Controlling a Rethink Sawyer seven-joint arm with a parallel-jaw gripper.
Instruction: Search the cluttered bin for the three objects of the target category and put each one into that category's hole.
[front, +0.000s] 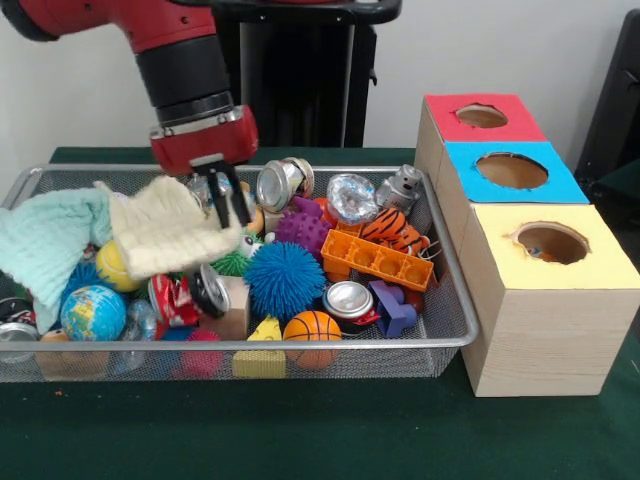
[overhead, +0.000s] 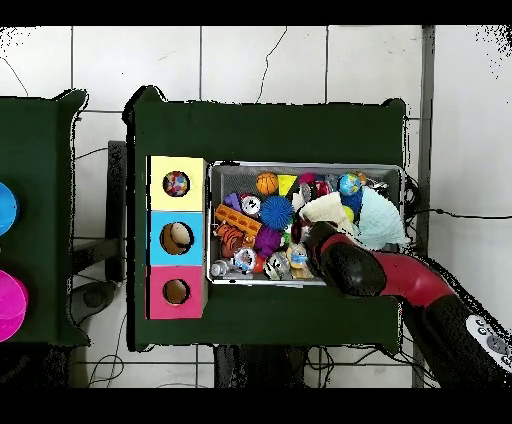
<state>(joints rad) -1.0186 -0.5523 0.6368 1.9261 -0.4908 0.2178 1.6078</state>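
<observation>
Front view: arm angled down over bin (front: 455, 340), pincer (front: 228, 200) pinching cream cloth (front: 165, 225).

Robotics lab: pedestal-mounted arm (front: 170, 50), green-clothed table (overhead: 260, 125), white tiled floor (overhead: 260, 60), floor cables.

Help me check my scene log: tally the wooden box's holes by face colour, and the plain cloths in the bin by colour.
Red-faced hole: 1
Blue-faced hole: 1
Yellow-faced hole: 1
Mint-green cloth: 1
Cream cloth: 1
Total: 5
</observation>
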